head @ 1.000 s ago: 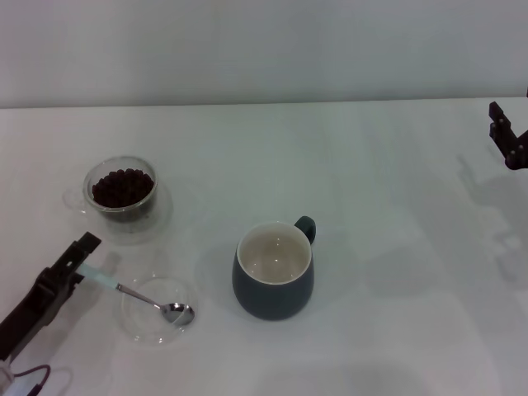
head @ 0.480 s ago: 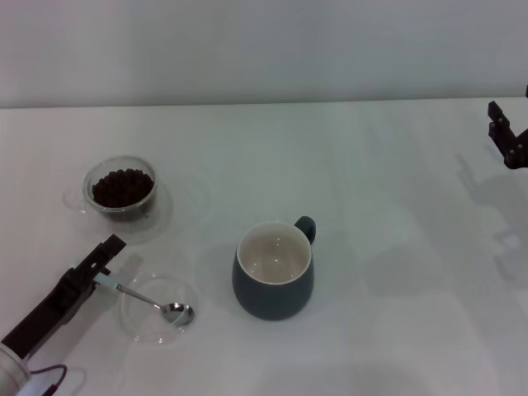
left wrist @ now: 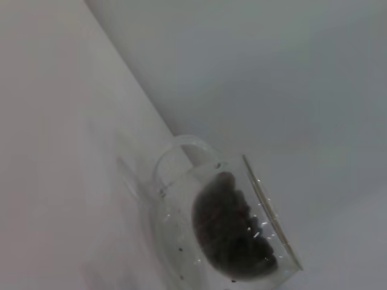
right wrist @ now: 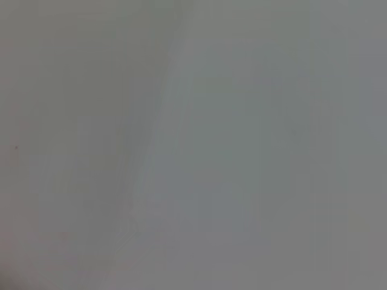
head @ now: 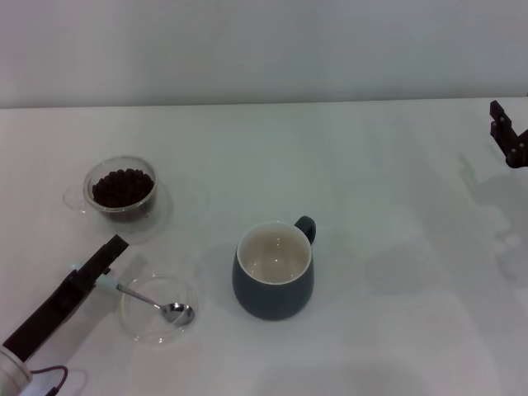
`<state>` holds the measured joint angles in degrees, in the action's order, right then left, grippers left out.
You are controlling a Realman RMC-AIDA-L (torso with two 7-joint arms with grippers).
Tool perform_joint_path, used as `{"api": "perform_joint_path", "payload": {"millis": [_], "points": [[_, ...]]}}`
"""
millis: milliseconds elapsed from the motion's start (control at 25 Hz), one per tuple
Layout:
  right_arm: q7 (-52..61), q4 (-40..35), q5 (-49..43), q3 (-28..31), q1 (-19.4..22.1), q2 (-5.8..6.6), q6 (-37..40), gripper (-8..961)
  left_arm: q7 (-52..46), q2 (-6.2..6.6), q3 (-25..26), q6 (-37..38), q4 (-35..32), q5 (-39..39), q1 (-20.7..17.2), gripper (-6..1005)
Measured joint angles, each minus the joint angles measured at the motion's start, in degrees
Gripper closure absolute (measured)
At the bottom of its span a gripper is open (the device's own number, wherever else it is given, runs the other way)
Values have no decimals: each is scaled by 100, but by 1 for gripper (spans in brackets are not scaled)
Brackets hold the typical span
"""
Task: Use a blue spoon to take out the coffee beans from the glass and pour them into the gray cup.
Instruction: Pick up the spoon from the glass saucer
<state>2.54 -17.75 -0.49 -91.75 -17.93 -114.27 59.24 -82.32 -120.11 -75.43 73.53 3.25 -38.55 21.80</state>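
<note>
The blue spoon (head: 140,297) lies with its metal bowl in a flat clear saucer (head: 186,290) at the front left. Its pale handle end is under my left gripper (head: 106,262), which reaches in low from the front-left corner. The gripper is open and does not hold the handle. Behind the saucer stands the glass (head: 122,211) with the coffee beans (head: 122,186) in it. The left wrist view shows the same glass (left wrist: 175,223) and beans (left wrist: 233,232) close by. The gray cup (head: 274,290) stands at the middle, its cream inside bare and its handle turned to the back right. My right gripper (head: 496,118) hangs open at the far right edge.
The saucer sits between the left arm and the gray cup, about a hand's width from the cup. A white wall runs along the back of the white table (head: 396,214). The right wrist view shows only a plain grey surface.
My left gripper has moved a little to the right over the spoon handle and now covers part of its pale end. The spoon, glass, cup and right arm have stayed put.
</note>
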Motion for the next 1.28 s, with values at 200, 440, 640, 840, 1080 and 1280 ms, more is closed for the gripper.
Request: {"api": "perform_joint_path", "payload": {"millis": [200,440,640,840,1080,1280], "points": [[0,1,9,27,0,-13,-1,389,89,-3,0,105,0,-4,-1,111],[0,35,-23,108,7,-40,-1,390,140,-4,-12,159,0,-8,-20,123],[4,51,-27,111,13,-42,-1,390,181,0,-15,185,0,-3,-78,180],[23,60,-31,112,29,-52,0,390,174,8,-13,188,0,7,-82,238],[35,62,-31,106,51,-60,14,390,170,14,20,188,0,37,-112,441],[36,62,-31,105,42,-60,19,390,139,22,28,188,0,46,-100,589]]}}
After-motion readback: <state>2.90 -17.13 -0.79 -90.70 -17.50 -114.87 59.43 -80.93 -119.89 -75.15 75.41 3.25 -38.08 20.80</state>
